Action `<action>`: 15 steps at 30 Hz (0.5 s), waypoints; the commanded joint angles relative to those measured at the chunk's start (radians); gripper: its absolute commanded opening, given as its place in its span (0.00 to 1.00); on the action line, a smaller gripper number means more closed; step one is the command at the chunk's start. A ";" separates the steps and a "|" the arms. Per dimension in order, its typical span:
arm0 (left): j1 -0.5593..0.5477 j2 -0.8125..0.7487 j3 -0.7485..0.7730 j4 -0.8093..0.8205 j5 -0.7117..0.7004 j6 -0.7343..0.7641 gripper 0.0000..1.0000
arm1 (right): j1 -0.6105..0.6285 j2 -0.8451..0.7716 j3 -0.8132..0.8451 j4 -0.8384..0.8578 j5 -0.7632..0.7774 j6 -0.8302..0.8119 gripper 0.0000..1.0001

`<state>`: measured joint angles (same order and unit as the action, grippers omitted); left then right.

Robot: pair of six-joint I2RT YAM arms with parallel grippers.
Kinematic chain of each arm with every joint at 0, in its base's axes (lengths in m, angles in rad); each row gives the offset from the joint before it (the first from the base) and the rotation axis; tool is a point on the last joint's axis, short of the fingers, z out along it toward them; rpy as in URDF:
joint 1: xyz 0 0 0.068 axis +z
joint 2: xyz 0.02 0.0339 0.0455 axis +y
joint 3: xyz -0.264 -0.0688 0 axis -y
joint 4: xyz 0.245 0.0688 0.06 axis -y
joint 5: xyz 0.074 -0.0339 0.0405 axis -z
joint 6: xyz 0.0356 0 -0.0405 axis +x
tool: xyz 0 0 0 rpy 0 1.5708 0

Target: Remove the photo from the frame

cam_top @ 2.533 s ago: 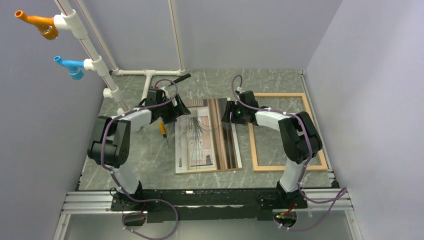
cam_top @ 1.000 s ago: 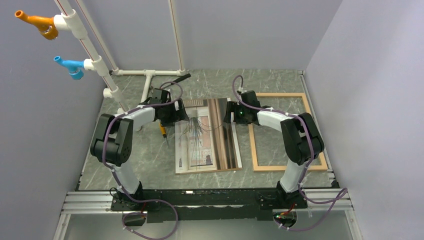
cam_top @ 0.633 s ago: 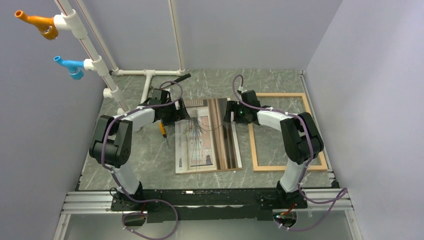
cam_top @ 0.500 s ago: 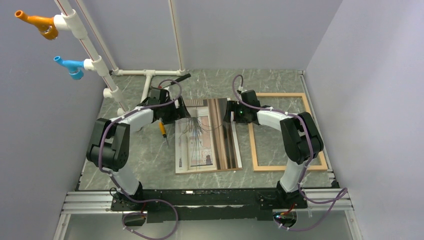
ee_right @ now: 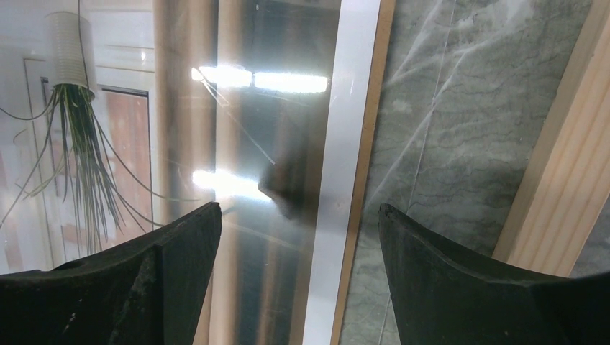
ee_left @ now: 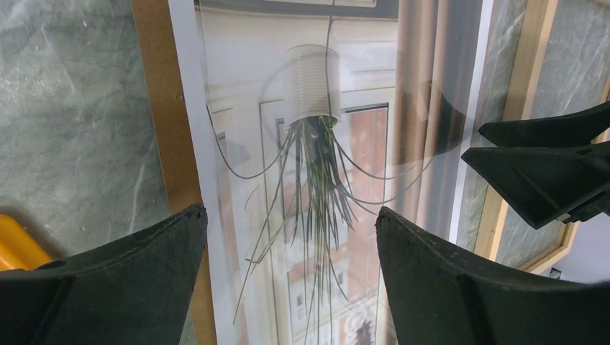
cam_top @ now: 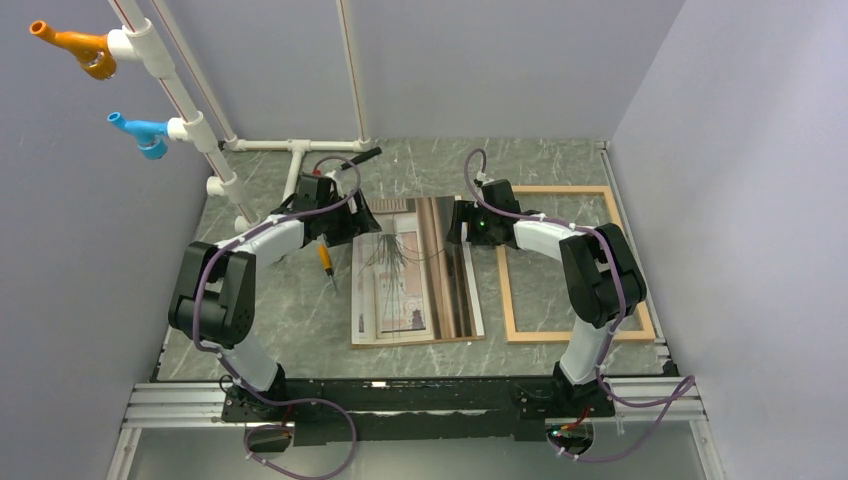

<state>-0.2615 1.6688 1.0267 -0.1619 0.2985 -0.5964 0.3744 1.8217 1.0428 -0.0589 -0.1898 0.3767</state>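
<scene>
Lying flat, photo [cam_top: 415, 270] (glossy), frame [cam_top: 580, 335] beside

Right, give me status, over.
Status: left gripper open, right gripper open, both empty. The photo flat on table, outside frame. Beside it an orange tool, not blocking.

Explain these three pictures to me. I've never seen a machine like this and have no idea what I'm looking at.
You are looking at two robot arms bolted to the near edge of a marble table. The wide picture is taken from above and behind them. The other two come from small cameras on each wrist, looking down past that arm's black fingers. On the table a photo of a hanging plant lies flat. To its right is an empty wooden frame, and to its left an orange-handled tool. The left claw and the right claw are both open above the photo's far end. Neither holds anything.
</scene>
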 commanded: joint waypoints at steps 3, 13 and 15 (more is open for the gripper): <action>0.007 0.027 -0.032 0.074 0.027 -0.045 0.82 | 0.001 0.038 0.005 -0.032 -0.020 -0.005 0.81; 0.014 0.060 -0.061 0.120 0.003 -0.063 0.64 | 0.001 0.047 0.009 -0.032 -0.023 -0.006 0.81; 0.019 0.066 -0.070 0.140 0.014 -0.072 0.60 | 0.001 0.052 0.009 -0.032 -0.022 -0.005 0.81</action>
<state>-0.2432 1.7191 0.9756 -0.1005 0.2787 -0.6369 0.3744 1.8256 1.0458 -0.0589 -0.1898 0.3759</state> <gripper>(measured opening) 0.632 0.812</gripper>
